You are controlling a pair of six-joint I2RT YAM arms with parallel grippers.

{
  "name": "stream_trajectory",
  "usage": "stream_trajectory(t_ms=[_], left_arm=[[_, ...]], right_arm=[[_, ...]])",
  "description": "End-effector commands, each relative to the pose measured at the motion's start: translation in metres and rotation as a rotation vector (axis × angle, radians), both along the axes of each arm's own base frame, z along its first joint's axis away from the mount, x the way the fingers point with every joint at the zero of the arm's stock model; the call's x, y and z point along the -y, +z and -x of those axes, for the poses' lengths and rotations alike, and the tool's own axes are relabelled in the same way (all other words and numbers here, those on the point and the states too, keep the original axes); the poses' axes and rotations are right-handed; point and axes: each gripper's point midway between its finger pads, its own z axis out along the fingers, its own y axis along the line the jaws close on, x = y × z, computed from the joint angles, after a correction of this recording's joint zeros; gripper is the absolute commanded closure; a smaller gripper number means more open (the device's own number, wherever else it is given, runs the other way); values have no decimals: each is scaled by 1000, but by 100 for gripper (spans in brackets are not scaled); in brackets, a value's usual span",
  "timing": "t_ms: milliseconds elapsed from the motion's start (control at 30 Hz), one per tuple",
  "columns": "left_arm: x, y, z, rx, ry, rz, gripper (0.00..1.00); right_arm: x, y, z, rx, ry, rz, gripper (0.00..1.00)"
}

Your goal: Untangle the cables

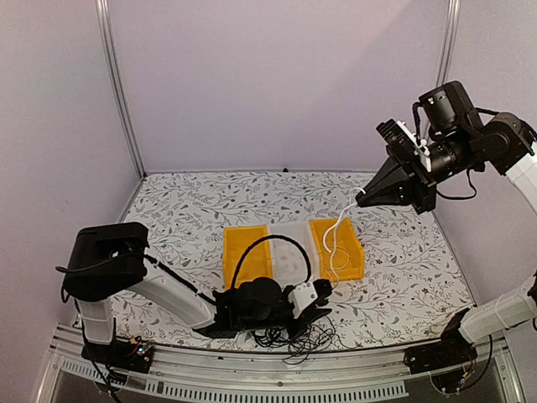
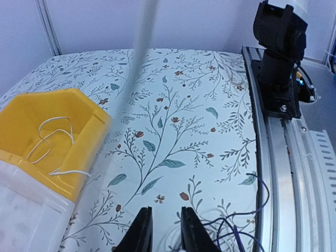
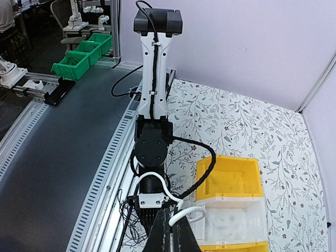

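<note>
At the bench's (image 1: 185, 210) near edge your left gripper (image 2: 164, 223) is hovering over the black cables (image 1: 294, 336); its nearly-closed jaws are gripping nothing. Farther back, your raised right gripper (image 1: 362, 199) is clamping the white cable (image 1: 338, 225), which is trailing into a yellow bin (image 1: 359, 252).

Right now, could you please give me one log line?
left gripper: narrowly open near thin black cables | right gripper: shut on thin cream-white cable
</note>
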Motion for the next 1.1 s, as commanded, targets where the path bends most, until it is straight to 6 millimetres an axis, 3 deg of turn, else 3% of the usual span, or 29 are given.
stream_trajectory(t_ms=[0, 133, 267, 333, 633, 900, 1067], left_arm=[[-11, -9, 5, 5, -4, -53, 83], [-16, -12, 5, 3, 0, -71, 86], [-16, -12, 5, 2, 3, -70, 98], [-17, -9, 4, 7, 13, -66, 99], [-21, 20, 4, 38, 71, -5, 63], [-34, 57, 7, 41, 98, 94, 53], [-45, 78, 5, 51, 123, 142, 51]], right_arm=[[10, 13, -2, 53, -22, -23, 100], [19, 40, -10, 122, -75, -75, 100], [35, 84, -22, 196, -139, -165, 100], [37, 89, -28, 208, -164, -169, 100], [33, 38, -68, 186, -281, -103, 100], [43, -11, -108, 123, -386, -30, 100], [55, -39, -137, 87, -445, 7, 100]])
